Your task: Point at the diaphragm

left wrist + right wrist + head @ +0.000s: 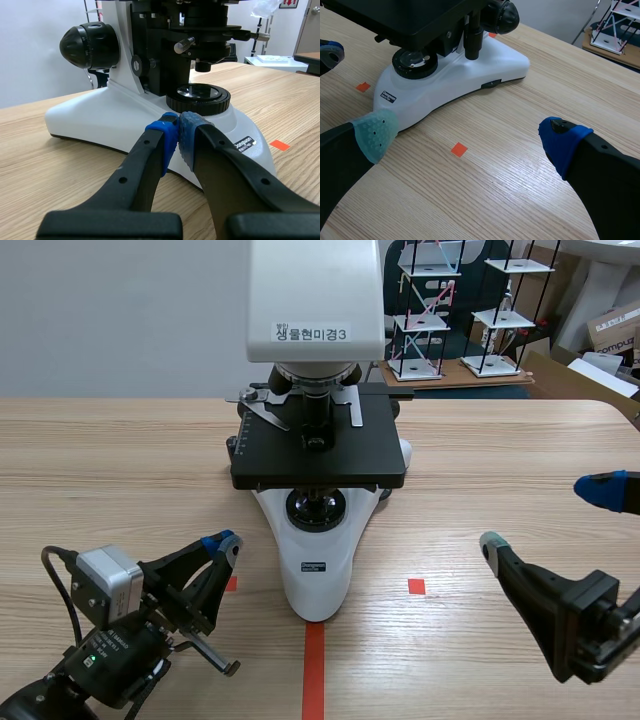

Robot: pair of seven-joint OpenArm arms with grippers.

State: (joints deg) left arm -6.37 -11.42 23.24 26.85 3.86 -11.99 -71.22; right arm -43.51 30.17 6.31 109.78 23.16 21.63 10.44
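Under the black stage (pixel 320 455), the diaphragm (pixel 207 50) sat above the base lens (pixel 197 92), ahead of and higher than the left gripper (pixel 177 134), whose pads met on nothing. The right gripper (pixel 470 136) gaped wide, empty, beside the microscope (pixel 455 75).

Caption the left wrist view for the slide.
Left gripper shut, tips near the microscope base, beside its round lens.

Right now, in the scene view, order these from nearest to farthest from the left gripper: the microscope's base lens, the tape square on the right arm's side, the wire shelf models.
From the left gripper:
1. base lens, just ahead, toward the middle.
2. tape square, farther across, toward the right.
3. wire shelf models, far back, in the room behind.
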